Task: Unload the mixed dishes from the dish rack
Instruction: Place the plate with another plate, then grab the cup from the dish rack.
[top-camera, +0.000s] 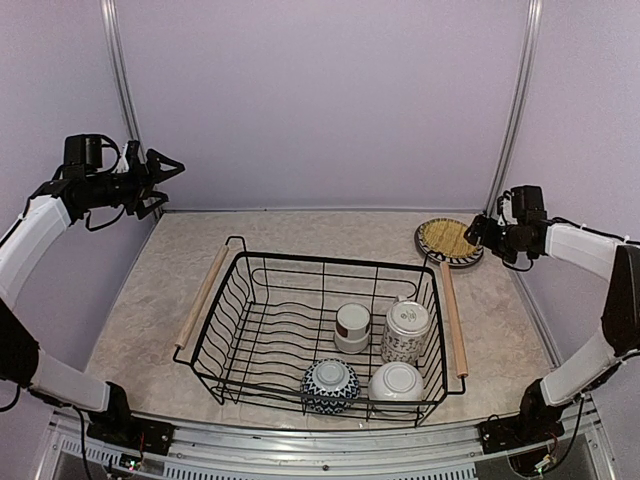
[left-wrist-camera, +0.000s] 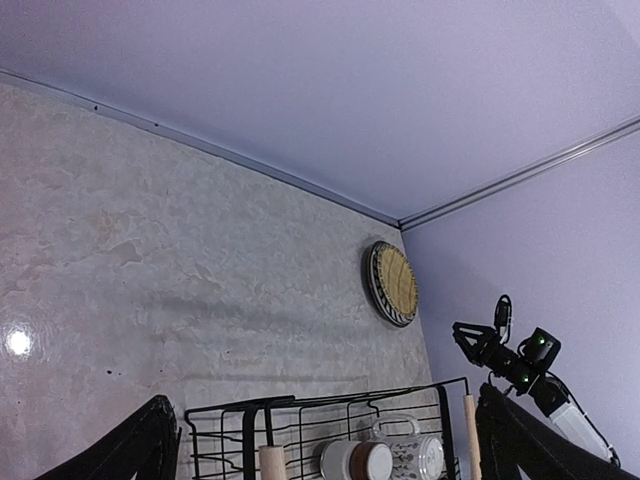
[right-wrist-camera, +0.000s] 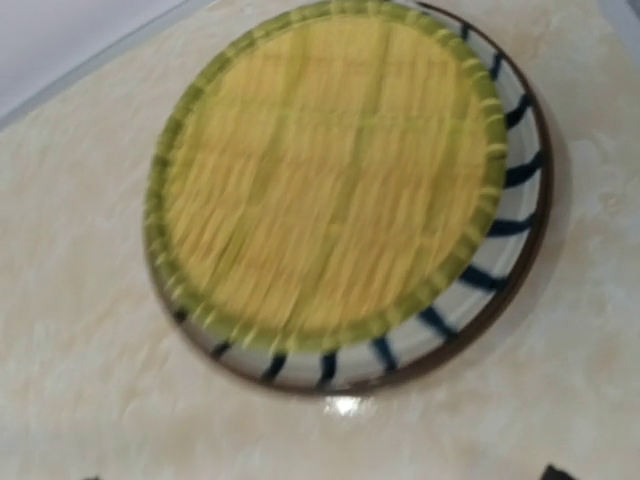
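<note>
**My right fingers (top-camera: 476, 233) empty, four dishes left in the dish rack (top-camera: 225, 300)**

My right fingers stood spread wide, holding nothing, just above the round woven yellow mat (right-wrist-camera: 320, 170). It lay on the black-white striped plate (right-wrist-camera: 500, 230) on the counter (top-camera: 300, 235), beyond the rack's far right corner. My left fingers (top-camera: 165, 182) hung wide open and empty, high at the far left. The white cup with brown band (top-camera: 352, 325), tall patterned cup (top-camera: 405, 332), blue-patterned bowl (top-camera: 330, 385) and white bowl (top-camera: 396, 382) sat crowded at the rack's near right end. I judged a careless reach there could knock a neighbour or snag a wire.

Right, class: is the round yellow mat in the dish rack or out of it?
Out. The yellow mat lies on the striped plate, on the table beyond the far right corner of the dish rack.
</note>
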